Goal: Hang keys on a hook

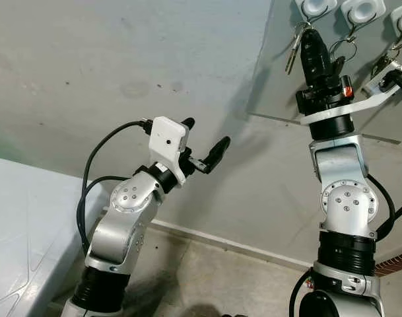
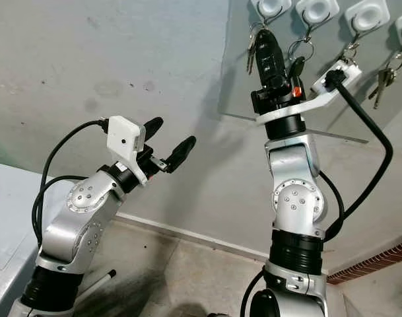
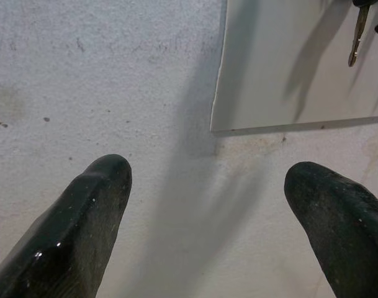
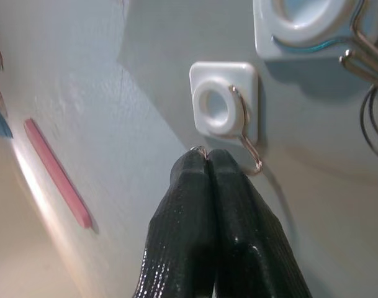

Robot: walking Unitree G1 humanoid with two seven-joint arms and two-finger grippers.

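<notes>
Right wrist view: two black fingers (image 4: 210, 205) pressed flat together, tips just below a white square hook (image 4: 225, 102) with a round centre and a bent wire prong; a small metal ring (image 4: 200, 149) peeks out at the fingertips.
Right gripper (image 2: 265, 41): raised high on the far right, clenched, tip at the leftmost hook on the grey board (image 2: 359, 112).
Keys (image 2: 251, 51): one silver bunch hangs beside the right gripper's tip, under the leftmost hook; whether the fingers pinch its ring or it already sits on the prong cannot be told.
Hooks, counted: four white square hooks (image 2: 317, 9) in a row along the board's top in the right eye view.
Other key bunches, counted: three more, one (image 2: 298, 58) just right of the gripper, one (image 2: 351, 49) further right, one (image 2: 384, 76) at the far right edge.
Left gripper (image 1: 204, 144): held up lower on the left, well apart from the board, fingers spread, holding nothing, facing the bare grey wall (image 1: 108, 72).
White bracket (image 2: 333, 76): camera mount on the right wrist, with a black cable (image 2: 379, 142) looping down.
</notes>
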